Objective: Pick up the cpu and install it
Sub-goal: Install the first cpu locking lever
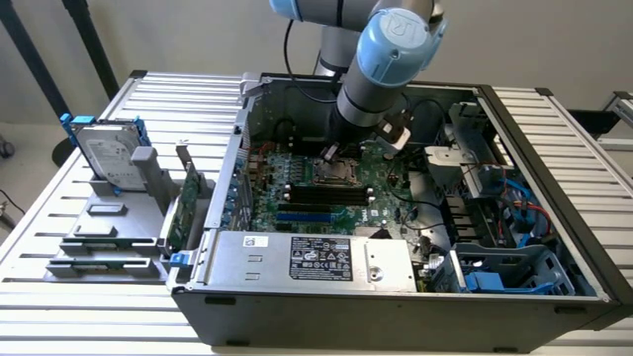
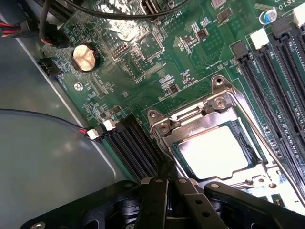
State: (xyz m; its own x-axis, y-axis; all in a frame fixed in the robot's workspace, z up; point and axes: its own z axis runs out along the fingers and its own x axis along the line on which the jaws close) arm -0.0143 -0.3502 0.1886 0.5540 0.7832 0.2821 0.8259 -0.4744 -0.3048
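Partly hidden behind the arm, the clenched gripper (image 2: 164, 183) hangs empty just beside the socket's metal frame (image 2: 190, 114), where the dull silver, square cpu (image 2: 214, 150) lies flat.

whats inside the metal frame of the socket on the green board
The cpu lies flat inside the socket frame, its dull silver top showing. The claw, shut, hangs over the frame's far edge and covers that part. What is beneath the cpu is hidden.
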